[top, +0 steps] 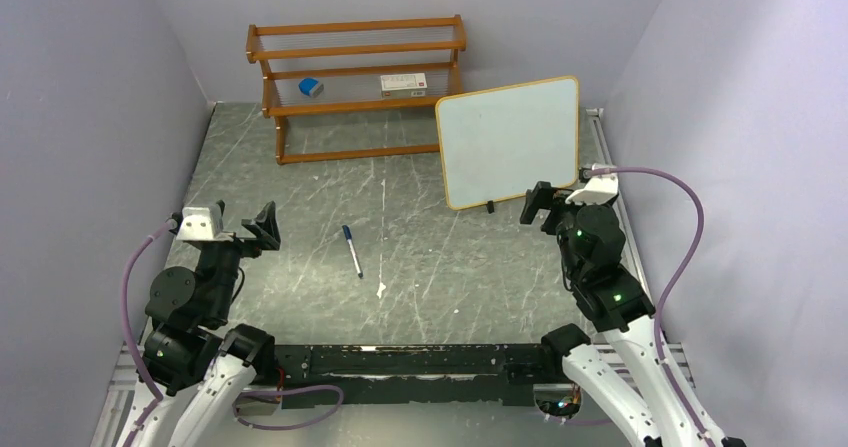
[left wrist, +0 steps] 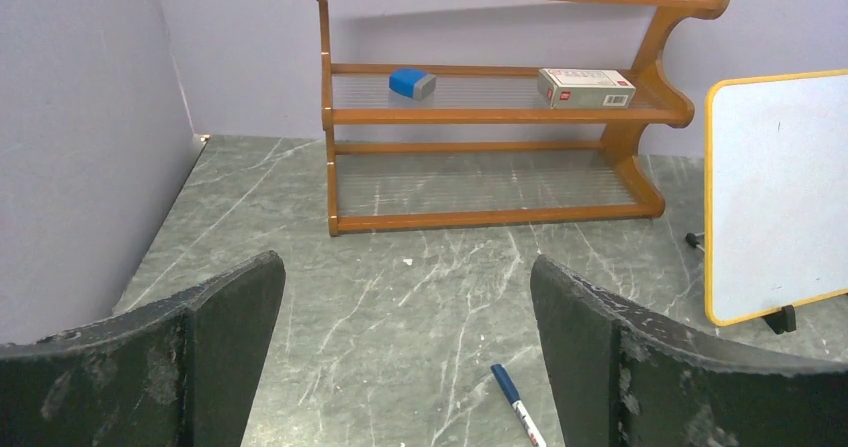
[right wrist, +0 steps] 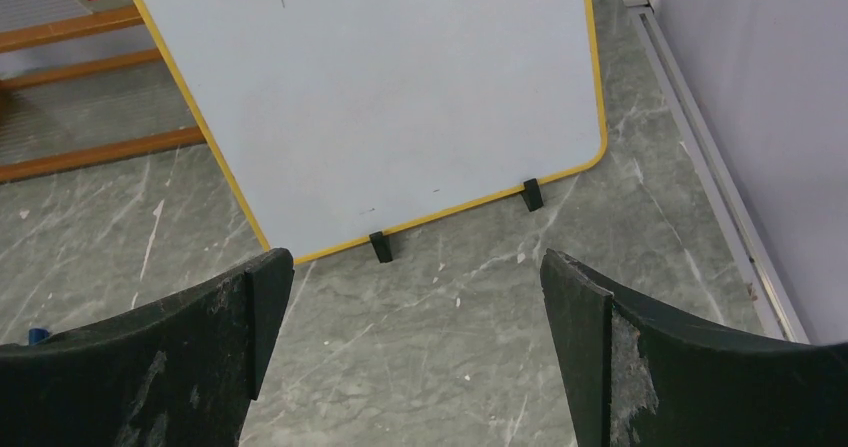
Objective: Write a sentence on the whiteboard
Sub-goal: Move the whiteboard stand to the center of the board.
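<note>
Bases of both arms sit at the bottom edge of the top view, in front of the grey marbled desk (top: 450,267).
- Left tool (top: 245,227): at the left, fingers spread, nothing between them.
- Right tool (top: 550,202): at the right, just beside the lower right corner of the whiteboard (top: 510,142).
- Whiteboard: upright on the far right of the desk, well apart from the left tool.
- Blue-capped marker (top: 352,251): flat on the desk between the two arms.
- Wooden shelf rack (top: 355,87): against the back wall, carrying a blue eraser (top: 311,87) and a small box (top: 404,84).

Left wrist view.
- Left tool (left wrist: 405,277): fingers wide apart.
- Marker (left wrist: 518,405): lies between them on the desk.
- Shelf rack (left wrist: 500,117): straight ahead.
- Whiteboard (left wrist: 780,187): at the right edge, partly cut off.

Right wrist view.
- Right tool (right wrist: 412,262): fingers spread and empty.
- Whiteboard (right wrist: 380,97): directly ahead and near, apart from the fingertips. It stands on two black feet (right wrist: 380,246), and its face is plain white with a few tiny specks.
</note>
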`<state>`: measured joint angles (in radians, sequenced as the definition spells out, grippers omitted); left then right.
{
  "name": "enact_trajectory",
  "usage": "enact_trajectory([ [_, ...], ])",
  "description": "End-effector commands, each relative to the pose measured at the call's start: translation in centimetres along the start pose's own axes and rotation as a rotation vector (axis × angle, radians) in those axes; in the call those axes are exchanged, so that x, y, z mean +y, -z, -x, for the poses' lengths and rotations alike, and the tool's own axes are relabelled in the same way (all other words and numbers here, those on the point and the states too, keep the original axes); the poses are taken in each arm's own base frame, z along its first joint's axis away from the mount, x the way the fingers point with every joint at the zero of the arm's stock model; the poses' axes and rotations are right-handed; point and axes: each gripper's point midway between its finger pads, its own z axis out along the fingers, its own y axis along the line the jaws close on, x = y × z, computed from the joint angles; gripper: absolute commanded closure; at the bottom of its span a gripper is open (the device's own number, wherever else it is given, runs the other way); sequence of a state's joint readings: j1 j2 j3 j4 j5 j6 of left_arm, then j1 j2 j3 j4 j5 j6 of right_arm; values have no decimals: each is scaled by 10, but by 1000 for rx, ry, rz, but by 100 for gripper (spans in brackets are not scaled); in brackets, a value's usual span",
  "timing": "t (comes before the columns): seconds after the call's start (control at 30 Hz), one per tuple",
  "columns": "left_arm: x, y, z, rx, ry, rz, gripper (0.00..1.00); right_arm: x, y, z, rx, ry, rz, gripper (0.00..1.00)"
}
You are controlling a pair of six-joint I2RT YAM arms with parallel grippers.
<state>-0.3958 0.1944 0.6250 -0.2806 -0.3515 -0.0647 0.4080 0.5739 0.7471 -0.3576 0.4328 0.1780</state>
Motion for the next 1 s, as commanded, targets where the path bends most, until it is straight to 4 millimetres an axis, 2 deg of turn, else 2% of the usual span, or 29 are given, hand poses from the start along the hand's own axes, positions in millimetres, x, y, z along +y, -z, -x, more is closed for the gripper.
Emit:
enact_trajectory([
  [0.0,-3,-1,5,-27,6,-19,2,3,1,0,-11,2,21,0],
  [0.4,-4,0,6,-29,5,-22,2,8,0,-3,-5,13,47,0],
  [0.57,-5,1,7,-32,6,-29,2,19,-9,-21,82,21,80,0],
  [0.77,-5,3,8,-39,7,-34,2,43,-20,-44,131,-11,181,0],
  [0.97,-8,5,9,-46,9,-56,2,57,-49,-94,282,27,199,0],
])
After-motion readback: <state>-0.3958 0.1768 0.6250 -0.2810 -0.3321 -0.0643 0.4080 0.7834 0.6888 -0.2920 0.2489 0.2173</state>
